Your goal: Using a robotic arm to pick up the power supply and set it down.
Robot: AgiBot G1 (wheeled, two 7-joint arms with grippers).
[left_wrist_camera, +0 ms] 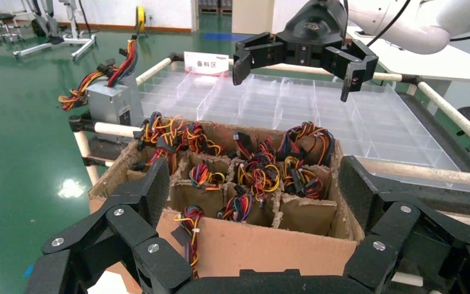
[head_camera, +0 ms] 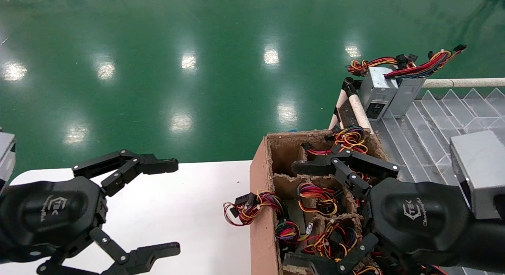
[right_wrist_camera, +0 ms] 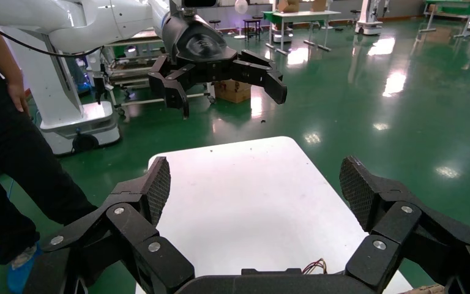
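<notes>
A plain grey power supply (head_camera: 408, 96) with a red, yellow and black wire bundle stands at the far corner of the rack, far from both grippers. Beside it is a grey unit with a black socket panel (head_camera: 376, 95). My right gripper (head_camera: 290, 214) hangs open over the cardboard carton (head_camera: 260, 212), with nothing between its fingers (right_wrist_camera: 159, 187). In the carton's compartments coloured wire bundles (left_wrist_camera: 260, 174) and a grey power supply case show. My left gripper (head_camera: 176, 207) is open and empty above the white table (head_camera: 197, 188). The left wrist view looks across the carton at the right gripper (left_wrist_camera: 300, 61).
A rack of clear plastic trays (left_wrist_camera: 294, 104) lies beyond the carton, framed by pale tubes (head_camera: 461, 83). One wire bundle (head_camera: 252, 208) hangs over the carton's table-side wall. A person (right_wrist_camera: 6, 128) stands beyond the table, by the robot's white base. Green floor surrounds everything.
</notes>
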